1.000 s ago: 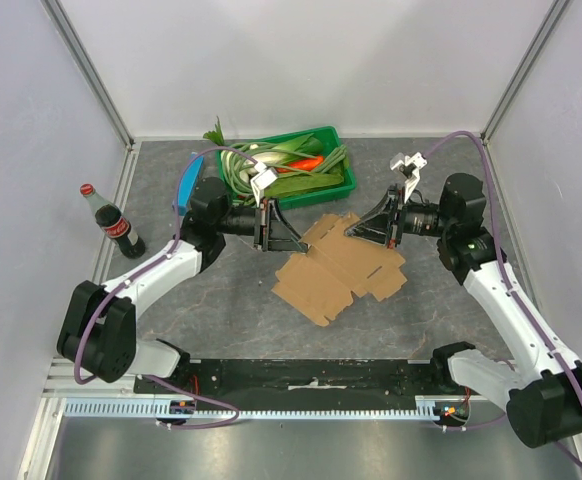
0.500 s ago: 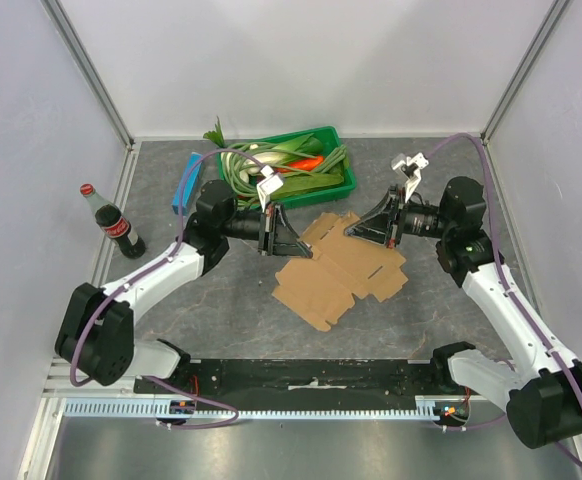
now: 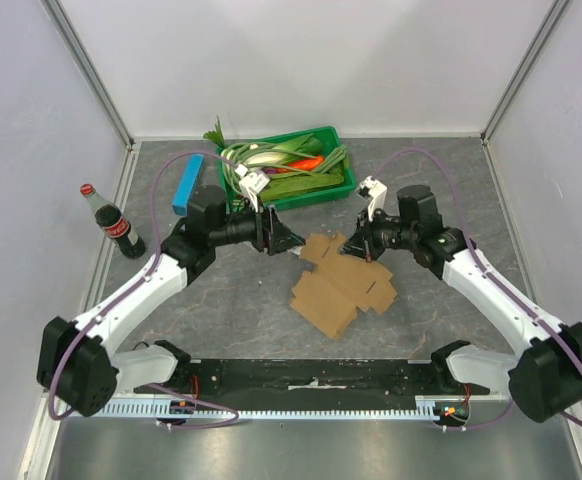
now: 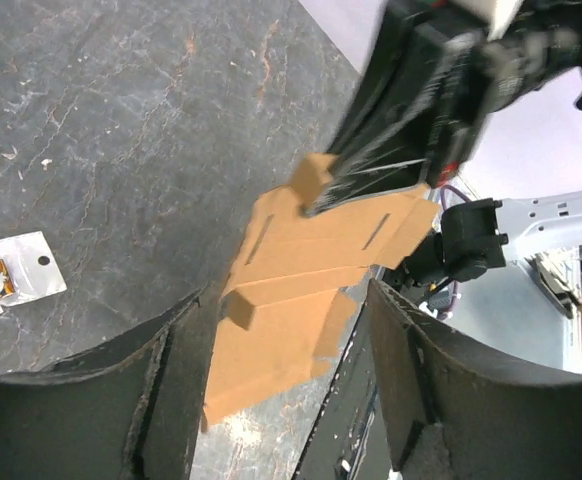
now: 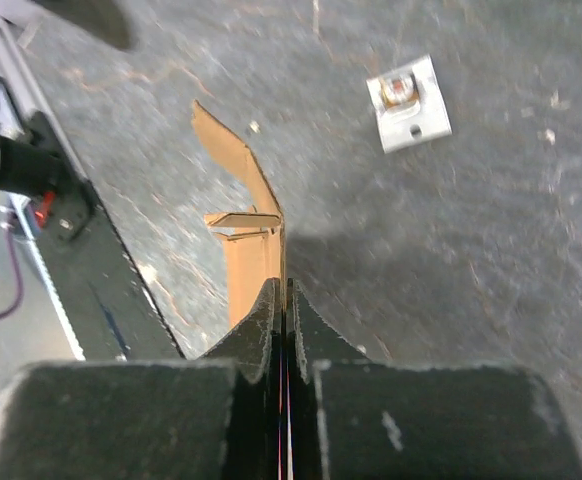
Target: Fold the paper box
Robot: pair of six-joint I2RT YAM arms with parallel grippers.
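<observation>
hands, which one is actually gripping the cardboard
The right hand: its fingers are pinched shut on an edge of the cardboard. The left hand is open, fingers spread wide, clamping nothing.

Brown paper box (image 3: pixel 343 288), mostly flat w/ creased flaps, far edge lifted.
</observation>
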